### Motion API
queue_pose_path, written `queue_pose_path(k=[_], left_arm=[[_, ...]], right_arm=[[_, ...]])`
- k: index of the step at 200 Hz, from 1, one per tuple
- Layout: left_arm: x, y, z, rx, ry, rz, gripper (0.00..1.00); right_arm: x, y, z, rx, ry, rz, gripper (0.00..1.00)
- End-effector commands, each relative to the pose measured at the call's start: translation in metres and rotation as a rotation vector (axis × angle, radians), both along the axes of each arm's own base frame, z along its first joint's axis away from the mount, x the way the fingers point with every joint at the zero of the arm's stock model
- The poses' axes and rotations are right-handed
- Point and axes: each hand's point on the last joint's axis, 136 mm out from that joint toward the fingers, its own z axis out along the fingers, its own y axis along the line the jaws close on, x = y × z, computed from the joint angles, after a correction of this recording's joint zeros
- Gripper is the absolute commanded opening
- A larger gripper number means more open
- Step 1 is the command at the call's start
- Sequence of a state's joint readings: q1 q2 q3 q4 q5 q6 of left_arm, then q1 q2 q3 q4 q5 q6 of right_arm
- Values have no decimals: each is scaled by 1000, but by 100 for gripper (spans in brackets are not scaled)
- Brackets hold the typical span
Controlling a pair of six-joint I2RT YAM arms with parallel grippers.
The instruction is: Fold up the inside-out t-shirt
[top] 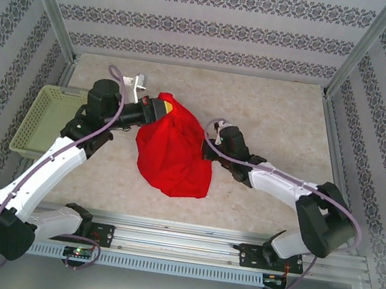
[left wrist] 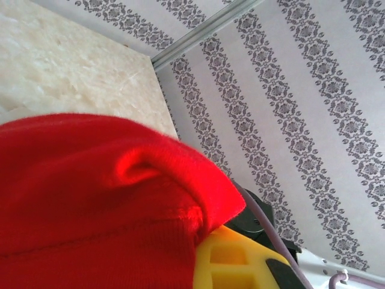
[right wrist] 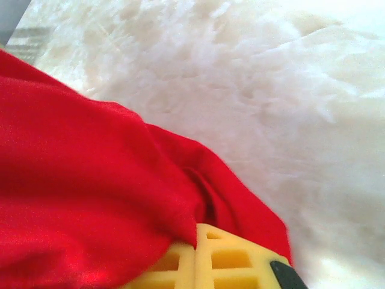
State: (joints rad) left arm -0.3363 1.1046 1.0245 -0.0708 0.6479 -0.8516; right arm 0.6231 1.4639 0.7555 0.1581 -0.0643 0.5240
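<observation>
The inside-out t-shirt (top: 173, 152) hangs in red folds from the left gripper over the counter (top: 283, 122), to the right of the pale green basket (top: 44, 119) and apart from it. The basket sits at the counter's left edge.

The left gripper (top: 160, 108) is at the far end of the t-shirt, on the side nearer the basket, and is clamped shut on a fold of the cloth. In the left wrist view the t-shirt (left wrist: 90, 198) drapes over its yellow finger (left wrist: 225, 262).

The right gripper (top: 206, 146) is at the edge of the t-shirt farthest from the basket, closed on the cloth there. In the right wrist view the t-shirt (right wrist: 78, 198) is tucked against its yellow finger (right wrist: 204, 259), low over the counter (right wrist: 271, 90).
</observation>
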Motion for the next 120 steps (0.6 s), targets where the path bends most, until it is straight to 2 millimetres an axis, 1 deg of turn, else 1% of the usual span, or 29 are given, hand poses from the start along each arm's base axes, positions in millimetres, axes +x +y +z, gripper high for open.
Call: queue_pose_path(k=[1,19,34,48,59,64,74,82,96,106,120], left_arm=[[1,9,16,-26,-61,9,0],[12,19,-2,17,-18,51,0],[24,23,-29,81,49,70,0],[30,20,-56,111,111,62,0],[32,17,-77,115,153,47,0],[32,15,-84,115,169,38,0],[30,12,-99,125,197,19,0],[28,12,-107,138,207,11,0],[23,12,-115,148,212,5,0],[19,14,-119,158,215,4,0],[15,15,-121,169,210,-2,0]], right_arm=[[-16,-6,25,15,-61,47,0],[-29,-17,41,13,-102,57,0],[-40,-22,43,10,-104,77,0],[-50,-18,36,8,-79,103,0],[-56,-11,25,3,-60,117,0],[-59,-7,18,-5,-47,124,3],[-63,-1,4,-38,-18,130,12],[-63,0,-6,-86,3,119,20],[-62,-2,-13,-138,8,100,29],[-59,-3,-10,-158,-1,88,31],[-57,2,7,-165,-32,108,32]])
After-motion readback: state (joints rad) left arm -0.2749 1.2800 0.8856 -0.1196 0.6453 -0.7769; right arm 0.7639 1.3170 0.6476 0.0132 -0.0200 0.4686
